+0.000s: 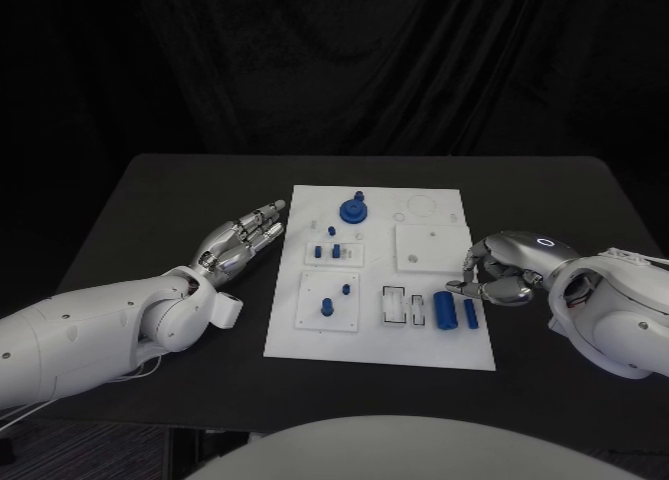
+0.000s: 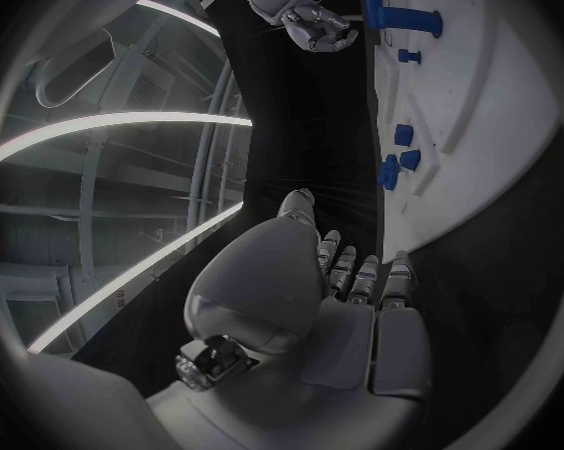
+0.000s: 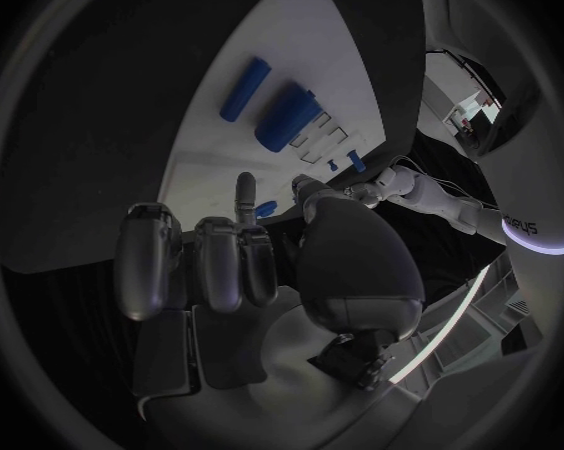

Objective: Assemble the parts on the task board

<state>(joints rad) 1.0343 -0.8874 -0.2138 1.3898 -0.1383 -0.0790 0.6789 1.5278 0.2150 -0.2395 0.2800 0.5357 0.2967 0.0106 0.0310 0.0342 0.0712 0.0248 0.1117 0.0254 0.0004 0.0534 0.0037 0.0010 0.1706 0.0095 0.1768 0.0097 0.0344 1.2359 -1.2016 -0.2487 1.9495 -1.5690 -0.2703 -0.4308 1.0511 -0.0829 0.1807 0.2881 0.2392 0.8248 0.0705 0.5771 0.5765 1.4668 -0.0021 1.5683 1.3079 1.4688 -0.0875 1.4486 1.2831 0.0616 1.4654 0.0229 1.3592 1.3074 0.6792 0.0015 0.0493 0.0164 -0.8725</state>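
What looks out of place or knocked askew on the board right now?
Nothing stands out. The task board sits flat, two blue cylinders lie side by side beside the right hand, and the left hand rests off the board, empty.

We see a white task board [image 1: 380, 345] with blue parts [image 1: 444, 310] on a black desk [image 1: 161, 200]; our hands are silver.

A robotics lab bench: black table [image 1: 161, 200], black backdrop curtain [image 1: 363, 70], white task board [image 1: 380, 345].
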